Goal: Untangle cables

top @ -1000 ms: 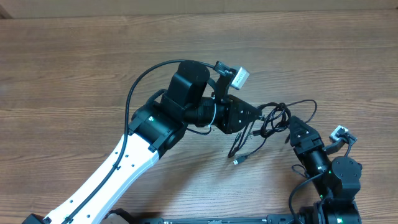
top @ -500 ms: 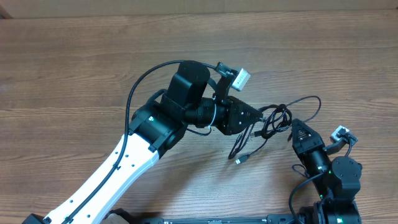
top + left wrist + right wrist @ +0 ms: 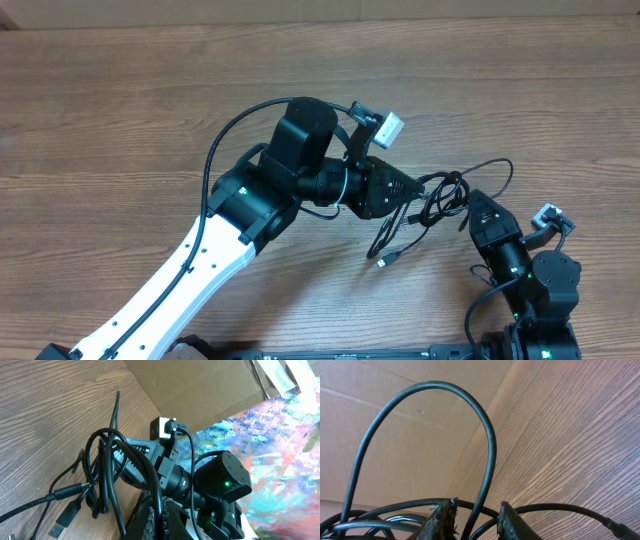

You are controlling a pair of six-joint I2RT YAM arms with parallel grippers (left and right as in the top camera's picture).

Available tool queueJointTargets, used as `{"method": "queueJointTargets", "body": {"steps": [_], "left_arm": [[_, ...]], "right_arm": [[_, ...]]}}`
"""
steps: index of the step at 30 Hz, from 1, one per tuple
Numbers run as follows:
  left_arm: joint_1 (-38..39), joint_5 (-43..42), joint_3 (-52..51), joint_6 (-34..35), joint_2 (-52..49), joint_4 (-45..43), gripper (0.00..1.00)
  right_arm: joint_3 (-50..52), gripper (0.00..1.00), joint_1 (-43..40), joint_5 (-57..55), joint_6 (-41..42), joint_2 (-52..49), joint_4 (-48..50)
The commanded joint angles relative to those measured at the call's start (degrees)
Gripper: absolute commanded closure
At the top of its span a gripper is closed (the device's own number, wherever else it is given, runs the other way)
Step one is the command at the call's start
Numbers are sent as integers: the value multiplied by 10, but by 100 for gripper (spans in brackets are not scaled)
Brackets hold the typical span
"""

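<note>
The cables (image 3: 441,196) form a black tangle above the wooden table between my two grippers, with a USB plug (image 3: 384,261) trailing toward the front. My left gripper (image 3: 412,190) meets the tangle's left side. In the left wrist view this gripper (image 3: 161,511) is shut on one black strand, and the knot of cables (image 3: 106,467) hangs just ahead of it. My right gripper (image 3: 476,201) sits at the tangle's right edge. Seen from the right wrist, its jaws (image 3: 478,505) stand apart with a cable loop (image 3: 487,435) passing loosely between them, not pinched.
A cardboard wall (image 3: 200,385) stands along the table's far edge, with a colourful painted sheet (image 3: 285,435) beside it. The right arm's camera and wrist (image 3: 220,480) sit to the right and front of the tangle. Bare wood (image 3: 120,110) stretches to the left and back.
The tangle's right loop shifted a little outward and back. The right gripper stayed nearly still. The left gripper keeps its hold.
</note>
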State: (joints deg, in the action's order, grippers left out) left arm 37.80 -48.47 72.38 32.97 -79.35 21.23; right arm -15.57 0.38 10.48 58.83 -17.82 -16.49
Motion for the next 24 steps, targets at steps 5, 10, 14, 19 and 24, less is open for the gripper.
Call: {"method": "queueJointTargets", "body": {"steps": [5,10,14,19,24], "left_arm": [[1,-24,10,4,7,-5,96],[1,8,10,-15,7,-3,96],[1,87,10,-49,7,14,96],[1,239,10,-73,6,67,96],[1,329,10,-73,6,117,96]], "right_arm": [[-9,96,-1,-6,-1,4,2],[-9,96,-1,0,-1,4,3],[-9,96,-1,25,-1,4,19],[-9,96,-1,91,0,4,79],[-9,96,-1,137,10,4,126]]}}
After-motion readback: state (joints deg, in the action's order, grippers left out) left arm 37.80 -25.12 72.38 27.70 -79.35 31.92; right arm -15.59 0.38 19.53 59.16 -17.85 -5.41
